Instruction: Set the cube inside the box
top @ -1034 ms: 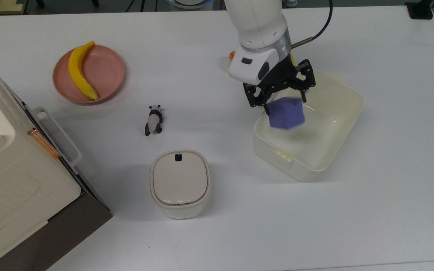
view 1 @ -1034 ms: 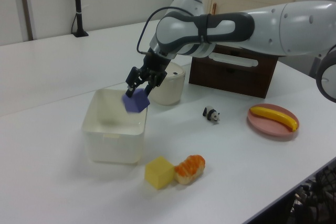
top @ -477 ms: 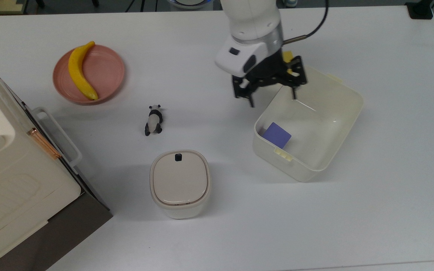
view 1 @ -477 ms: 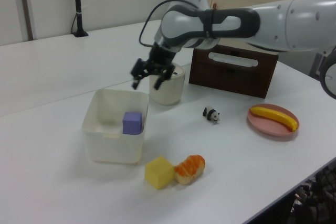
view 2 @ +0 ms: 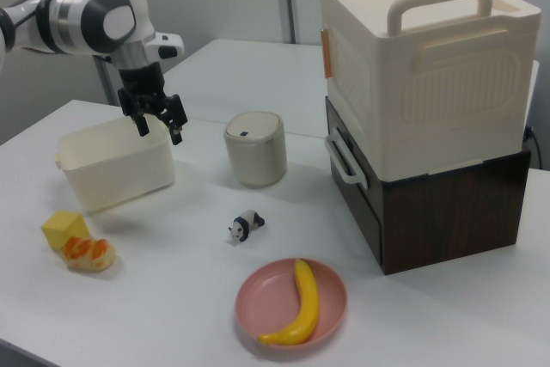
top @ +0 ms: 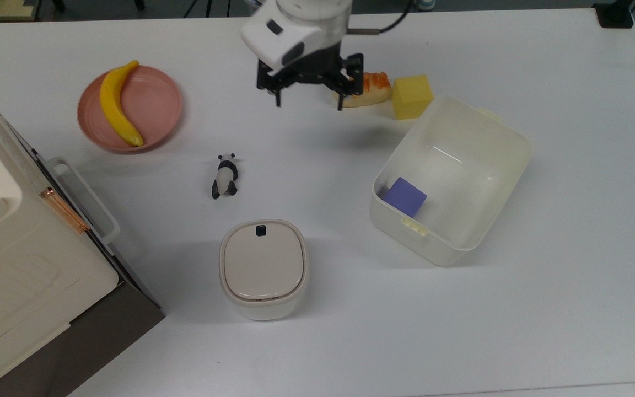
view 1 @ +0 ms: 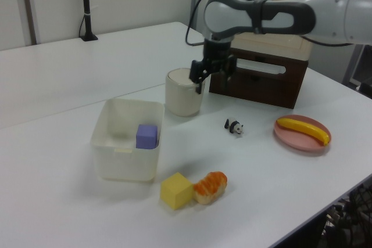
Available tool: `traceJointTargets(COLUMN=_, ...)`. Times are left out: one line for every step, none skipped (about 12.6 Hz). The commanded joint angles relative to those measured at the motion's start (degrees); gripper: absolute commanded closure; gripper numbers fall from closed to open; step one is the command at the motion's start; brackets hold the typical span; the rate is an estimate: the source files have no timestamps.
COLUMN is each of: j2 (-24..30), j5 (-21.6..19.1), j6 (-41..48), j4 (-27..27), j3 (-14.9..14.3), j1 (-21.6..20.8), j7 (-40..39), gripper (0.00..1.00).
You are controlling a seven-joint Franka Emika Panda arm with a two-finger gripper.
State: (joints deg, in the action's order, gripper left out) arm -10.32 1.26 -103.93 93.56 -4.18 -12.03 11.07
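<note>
The cube (top: 404, 197) is now lying inside the box (top: 507, 134), in the corner by the small latch tab, touching the wall there, and nothing is holding it. In the left view, the cube (view 1: 147, 136) is sitting low against the box (view 1: 105, 121) wall nearest the yellow block (view 1: 176, 190). A second ago the gripper was holding the cube over the box, then it was letting go, and the cube was dropping in. Now the gripper (top: 309, 99) is empty, its two fingers are spread apart, and it is moving away from the box, well apart from it, hanging over the bare table (top: 543, 309) near the orange toy food (top: 371, 88). In the left view, the gripper (view 1: 211, 76) is passing in front of the round bin (view 1: 181, 94). Farther off, the toy panda (top: 225, 175) and the banana (top: 117, 103) on the pink plate (top: 157, 105) are sitting where they were. So the job is looking done, because the cube is resting in the box and the arm is pulling back.
</note>
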Motion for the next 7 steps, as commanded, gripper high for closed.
traceJointTargets(j2=3.02, j5=1.9, j6=2.42, j4=0.74, j3=0.14, j1=2.18, j7=-0.16, gripper=0.0)
traceJointTargets(j2=3.02, j5=1.99, j6=2.51, j4=0.74, j3=0.14, j1=2.18, j7=0.0, gripper=0.0)
traceJointTargets(j2=2.85, j5=1.99, j6=2.42, j4=0.57, j3=-0.47, j1=2.18, j7=-0.26, gripper=0.0)
traceJointTargets(j2=2.33, j5=1.9, j6=2.42, j4=-0.13, j3=-0.56, j1=2.27, j7=-0.26, gripper=0.0)
traceJointTargets(j2=2.15, j5=1.81, j6=2.33, j4=-0.31, j3=-0.56, j1=2.27, j7=0.35, gripper=0.0)
traceJointTargets(j2=2.14, j5=1.73, j6=2.33, j4=-0.4, j3=-0.56, j1=2.44, j7=0.36, gripper=0.0)
traceJointTargets(j2=2.14, j5=1.46, j6=2.33, j4=-0.57, j3=-0.56, j1=2.62, j7=0.36, gripper=0.0)
